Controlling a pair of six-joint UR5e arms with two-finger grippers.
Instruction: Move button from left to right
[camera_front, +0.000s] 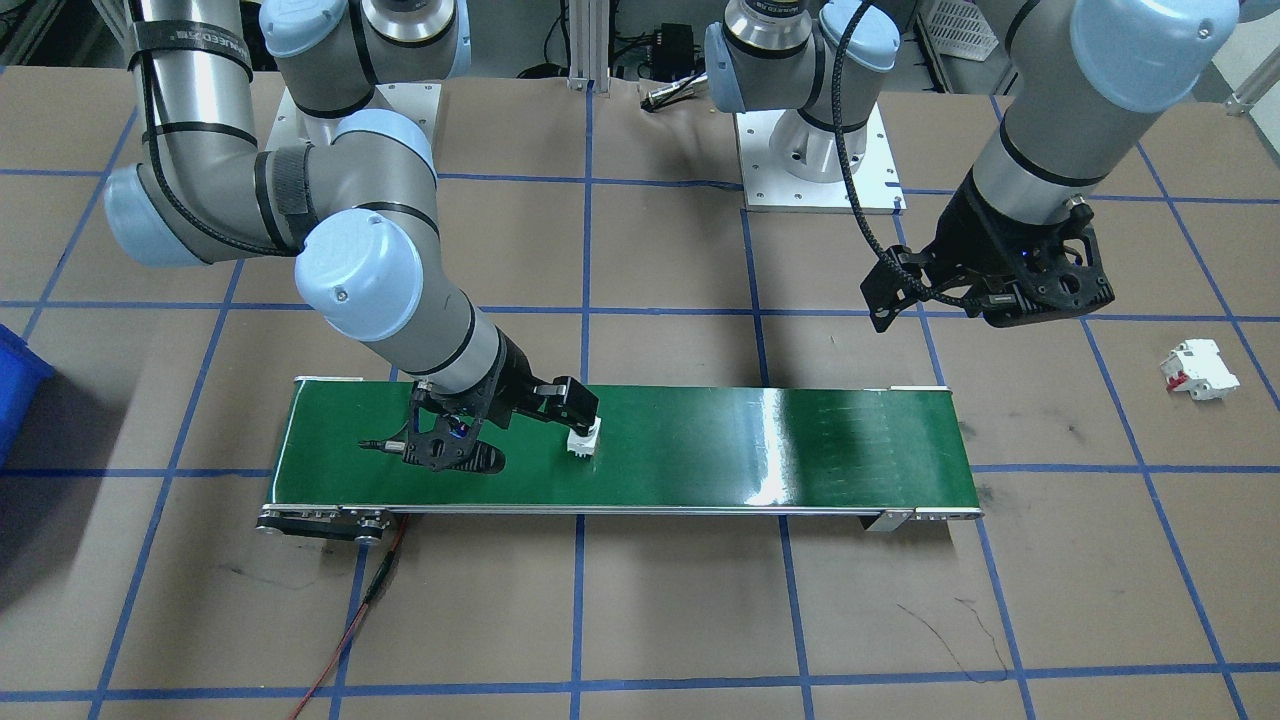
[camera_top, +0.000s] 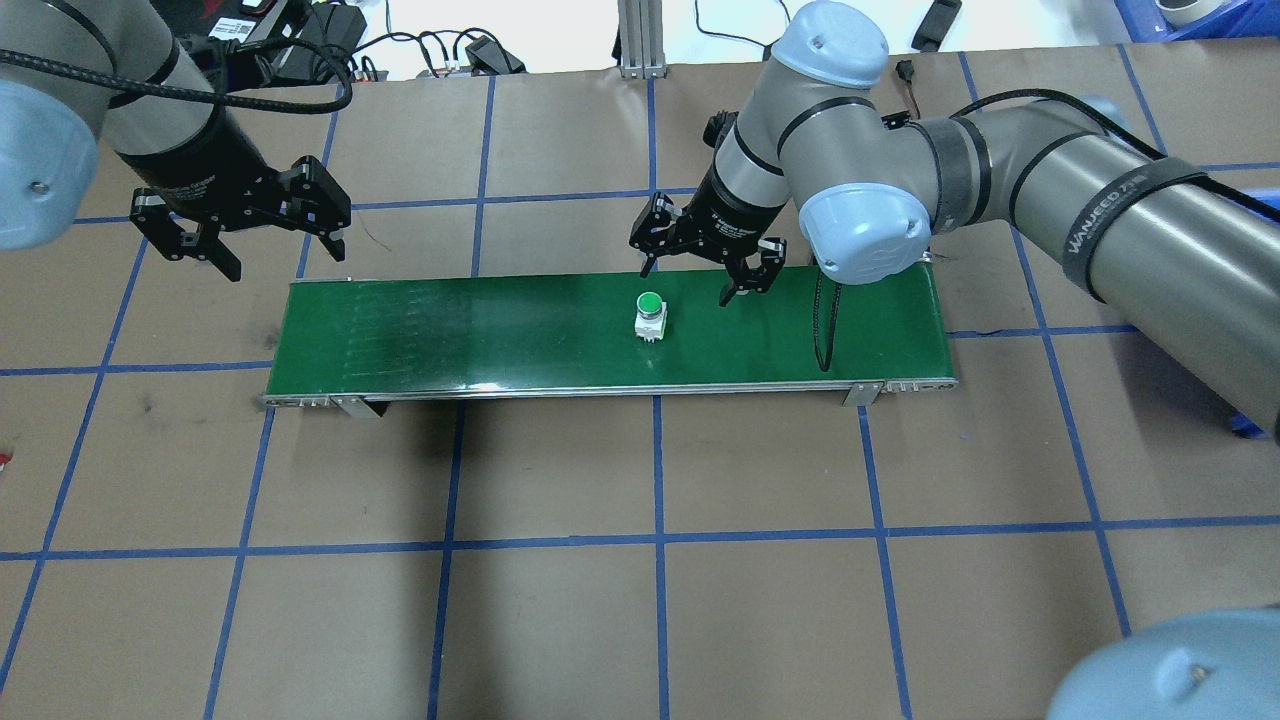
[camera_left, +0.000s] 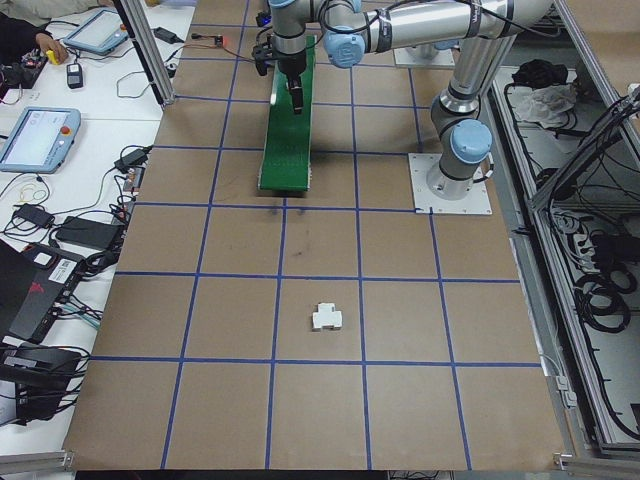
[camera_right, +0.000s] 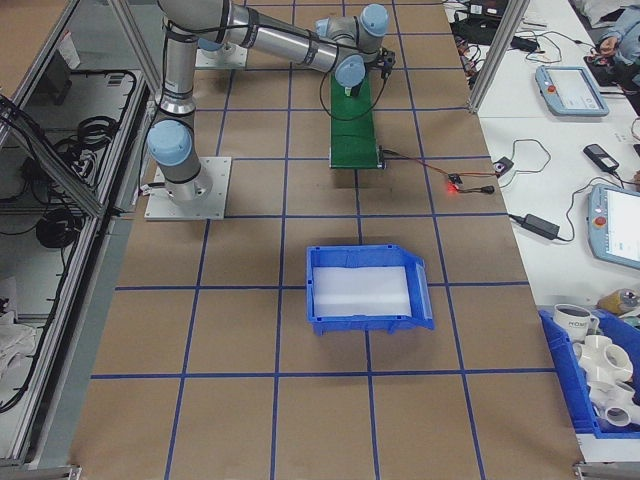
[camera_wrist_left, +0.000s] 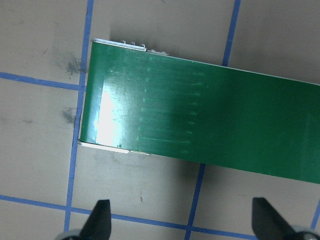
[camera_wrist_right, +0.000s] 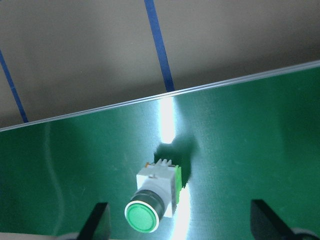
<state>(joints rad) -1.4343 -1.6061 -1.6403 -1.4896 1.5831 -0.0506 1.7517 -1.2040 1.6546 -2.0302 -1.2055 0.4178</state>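
Right gripper: fingers spread, empty, low over the belt near its right half, fingertips off the surface.
Left gripper: fingers spread, empty, above the table just beyond the belt's left end.
Button: green cap up, white body, standing on the belt near mid-length, just left of the right gripper, touching neither finger. In the right wrist view it sits between the two fingertips, nearer the left one.
Belt: glossy green strip on a metal frame, lying crosswise at table centre; red cable trails from one end.
Table: brown covering, blue tape grid.
White block: red parts, on the table well apart from the belt.
Blue bin: on the table at the robot's right end.
Surroundings: side benches with tablets and cables.
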